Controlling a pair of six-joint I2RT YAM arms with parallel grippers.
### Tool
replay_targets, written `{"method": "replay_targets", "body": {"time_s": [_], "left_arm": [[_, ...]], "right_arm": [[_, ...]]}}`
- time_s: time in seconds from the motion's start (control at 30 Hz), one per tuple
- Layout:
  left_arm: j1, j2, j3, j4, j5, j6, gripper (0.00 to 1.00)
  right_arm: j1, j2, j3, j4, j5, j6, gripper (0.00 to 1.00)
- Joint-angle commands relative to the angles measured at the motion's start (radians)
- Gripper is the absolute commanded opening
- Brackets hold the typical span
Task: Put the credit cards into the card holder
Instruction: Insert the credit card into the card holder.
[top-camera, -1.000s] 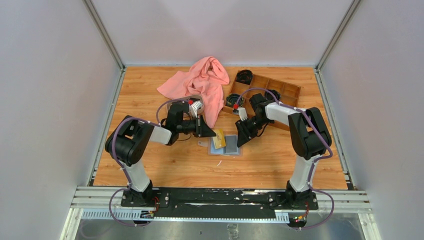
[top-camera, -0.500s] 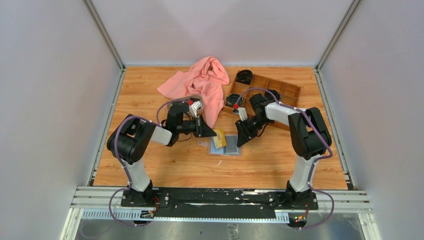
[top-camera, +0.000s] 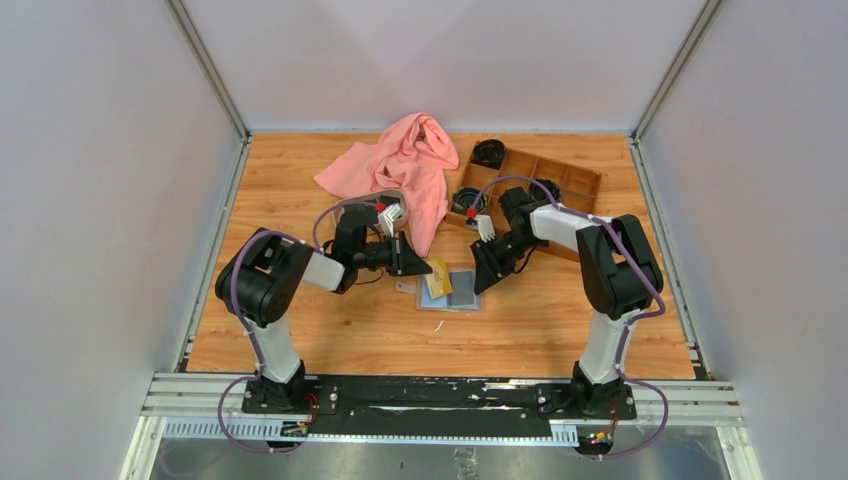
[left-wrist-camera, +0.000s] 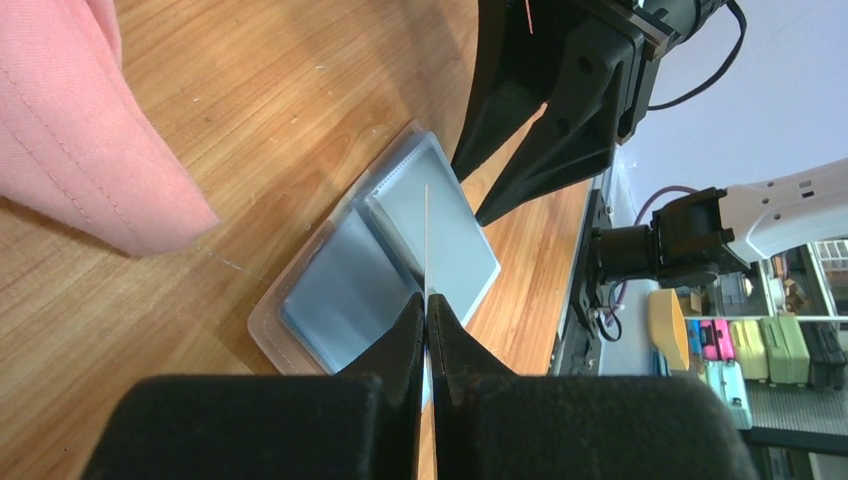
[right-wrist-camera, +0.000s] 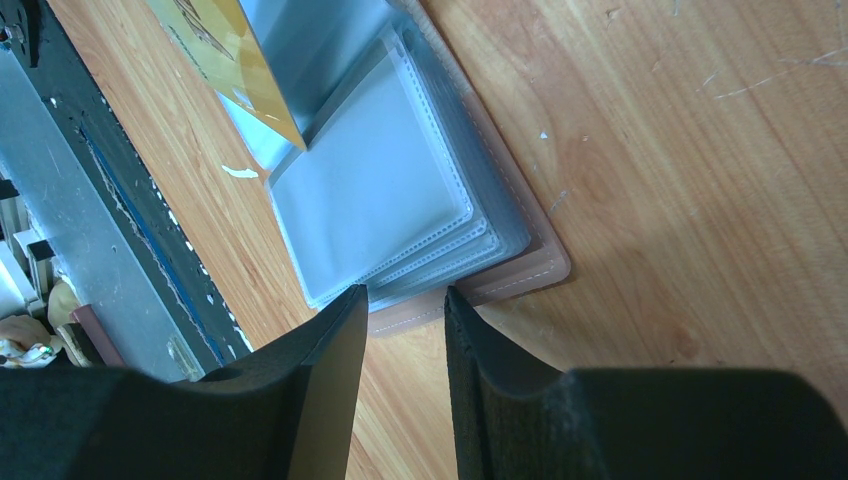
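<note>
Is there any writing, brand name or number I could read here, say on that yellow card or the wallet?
gold card: dark printed marks on its face, too blurred to read.
card holder: clear sleeves and tan edge, no text on them.
Anywhere else in the three views: no readable words, numbers or signs.

Count, top view: card holder (top-camera: 462, 291), 1; gold-tan credit card (top-camera: 438, 268), 1 seen; pink cloth (top-camera: 400, 165), 1; wooden compartment box (top-camera: 560, 180), 1. Other cards: none discernible.
</note>
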Motion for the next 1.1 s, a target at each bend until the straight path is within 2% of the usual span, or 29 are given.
{"method": "replay_targets", "body": {"time_s": [0.0,1.07], "left_arm": [[0.007,0.011,-0.014,-0.022,-0.007,0.03,0.0],[0.011,-0.002,-0.02,-0.106,-0.045,0.043,0.0]], "right_arm": [[0.015,0.028,0.009,0.01,0.049,-0.013,0.39],[0.023,0.025,0.01,0.012,0.051,-0.01,0.39]]}}
